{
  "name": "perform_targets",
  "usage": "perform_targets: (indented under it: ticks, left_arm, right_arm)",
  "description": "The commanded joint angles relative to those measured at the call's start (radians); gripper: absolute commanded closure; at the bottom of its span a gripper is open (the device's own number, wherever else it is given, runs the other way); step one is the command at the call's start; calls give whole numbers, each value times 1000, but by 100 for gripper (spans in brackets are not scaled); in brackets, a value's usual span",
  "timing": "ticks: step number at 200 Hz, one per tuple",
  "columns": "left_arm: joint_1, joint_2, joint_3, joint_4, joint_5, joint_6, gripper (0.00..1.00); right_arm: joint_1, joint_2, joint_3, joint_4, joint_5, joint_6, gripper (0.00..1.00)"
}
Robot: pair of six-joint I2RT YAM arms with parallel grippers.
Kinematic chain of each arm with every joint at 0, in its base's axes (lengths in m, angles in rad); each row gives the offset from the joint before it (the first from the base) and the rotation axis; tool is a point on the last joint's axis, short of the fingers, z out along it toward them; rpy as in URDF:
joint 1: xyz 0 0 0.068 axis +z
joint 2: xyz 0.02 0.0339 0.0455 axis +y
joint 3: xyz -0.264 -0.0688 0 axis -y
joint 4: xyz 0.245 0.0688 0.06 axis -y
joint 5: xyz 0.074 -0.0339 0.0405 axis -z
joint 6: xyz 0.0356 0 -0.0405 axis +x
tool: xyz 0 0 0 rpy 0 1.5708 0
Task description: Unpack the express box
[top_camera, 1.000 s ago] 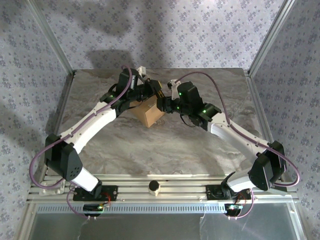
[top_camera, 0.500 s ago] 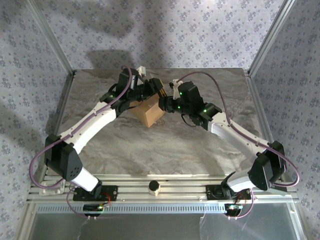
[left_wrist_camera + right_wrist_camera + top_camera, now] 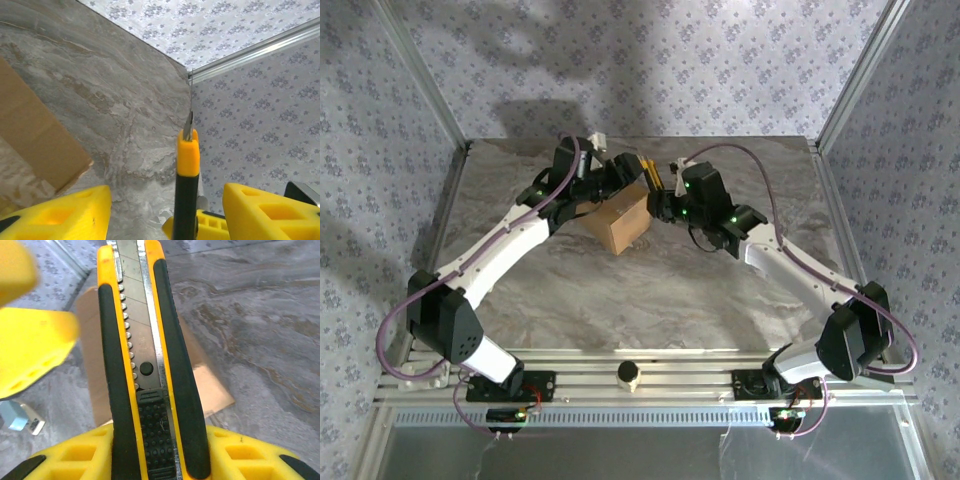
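Marble-patterned table [image 3: 650, 305] at centre. Left arm [image 3: 510, 245] and right arm [image 3: 800, 275] reach in from the lower corners, wrists meeting at upper centre above the express box [image 3: 620, 230]. Left gripper [image 3: 165, 212] stands apart, flanking a utility knife [image 3: 145, 355]. Right gripper [image 3: 160, 457] clamps that knife.

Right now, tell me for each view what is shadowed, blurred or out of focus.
Top external: big soft arm shadows on the back wall and left wall; express box clear. Left wrist: left claw soft, knife tip and table sharp. Right wrist: knife crisp, yellow shape upper left badly blurred.
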Motion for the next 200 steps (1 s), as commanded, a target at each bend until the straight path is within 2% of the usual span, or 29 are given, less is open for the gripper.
perform_targets:
  ticks: [1, 30, 66, 119, 171, 200]
  left_arm:
    - [24, -56, -34, -44, -31, -15, 39]
    - [86, -82, -82, -52, -30, -9, 38]
    - [205, -99, -88, -98, -42, 44, 39]
    - [364, -38, -45, -140, -47, 136, 40]
    - [437, 132, 41, -133, -50, 201, 43]
    - [444, 215, 95, -103, -103, 221, 44]
  right_arm:
    - [-44, -19, -39, -4, 6, 41, 100]
    - [-90, -18, -54, -14, 2, 45, 100]
    - [-123, -1, -71, -1, 17, 39, 100]
    - [-161, 105, -19, 19, -6, 55, 100]
    - [-166, 200, 54, 57, -7, 54, 100]
    - [-169, 277, 120, 49, -19, 36, 100]
